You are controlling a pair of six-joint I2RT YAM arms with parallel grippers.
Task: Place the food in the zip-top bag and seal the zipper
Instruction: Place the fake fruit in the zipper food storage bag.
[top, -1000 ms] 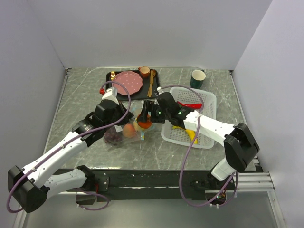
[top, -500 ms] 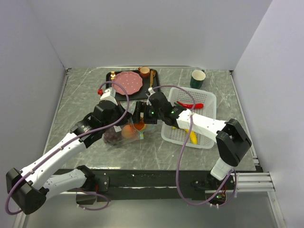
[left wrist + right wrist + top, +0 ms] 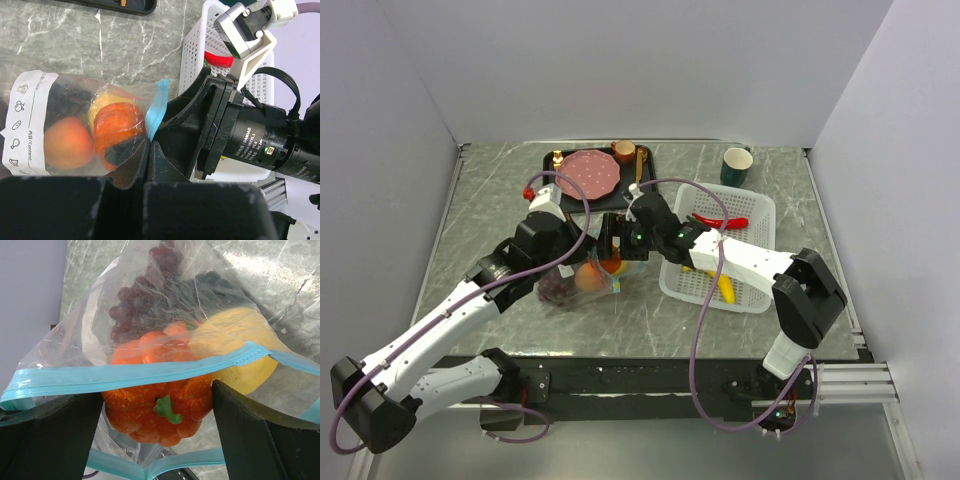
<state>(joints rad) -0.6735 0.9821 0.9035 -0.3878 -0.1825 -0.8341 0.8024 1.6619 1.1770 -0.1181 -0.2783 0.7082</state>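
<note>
The grey marbled desk carries a white mesh basket right of centre, with 1 red chili and 1 banana in it. Just left of the basket sits the zip-top bag, its mouth toward the basket. The left gripper is pinched tight on the bag's edge by the zipper. The right gripper stands wide at the mouth, 1 orange pumpkin between its fingers. Grapes and a lemon lie inside.
</note>
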